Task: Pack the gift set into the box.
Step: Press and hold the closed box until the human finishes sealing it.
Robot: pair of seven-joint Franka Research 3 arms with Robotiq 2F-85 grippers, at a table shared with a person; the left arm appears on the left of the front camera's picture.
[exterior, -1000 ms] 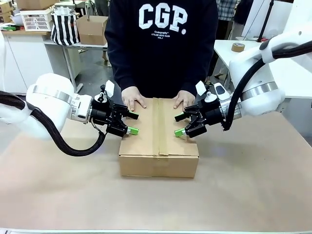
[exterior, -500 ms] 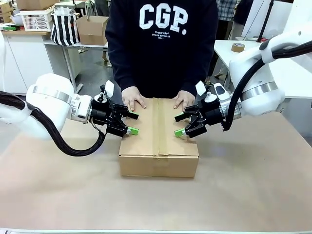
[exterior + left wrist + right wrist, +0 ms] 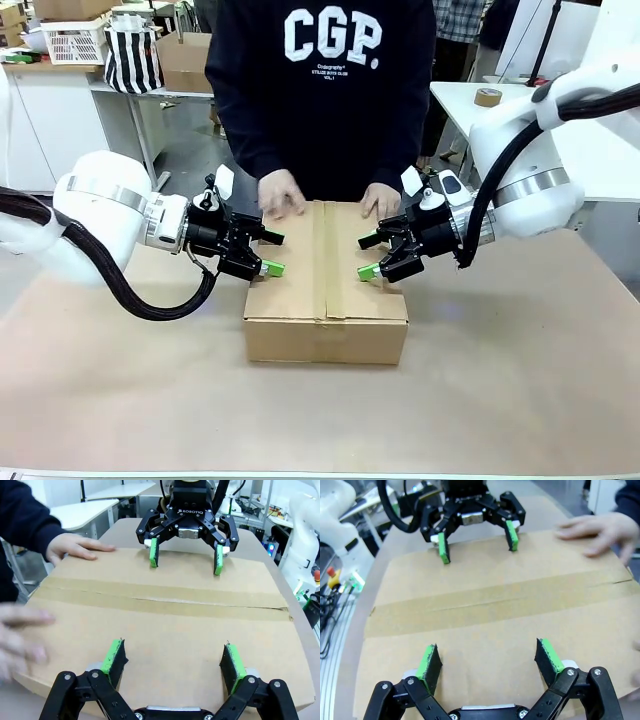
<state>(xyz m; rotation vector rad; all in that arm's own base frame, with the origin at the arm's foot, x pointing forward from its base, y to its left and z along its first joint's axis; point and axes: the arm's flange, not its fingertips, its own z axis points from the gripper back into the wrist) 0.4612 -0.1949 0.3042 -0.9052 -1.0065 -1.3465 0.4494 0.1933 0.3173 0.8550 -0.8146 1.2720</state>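
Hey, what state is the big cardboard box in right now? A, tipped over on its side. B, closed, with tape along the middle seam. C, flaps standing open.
B: the box sits upright with its flaps flat, and a strip of brown tape runs along the centre seam.

At the far side stand a white plastic basket [image 3: 75,40], a black-and-white striped bag [image 3: 133,57], an open brown cardboard carton [image 3: 188,60] and a brown tape roll [image 3: 488,97].

Robot lab: white worktables [image 3: 462,103], cartons [image 3: 188,60], storage basket [image 3: 75,42].
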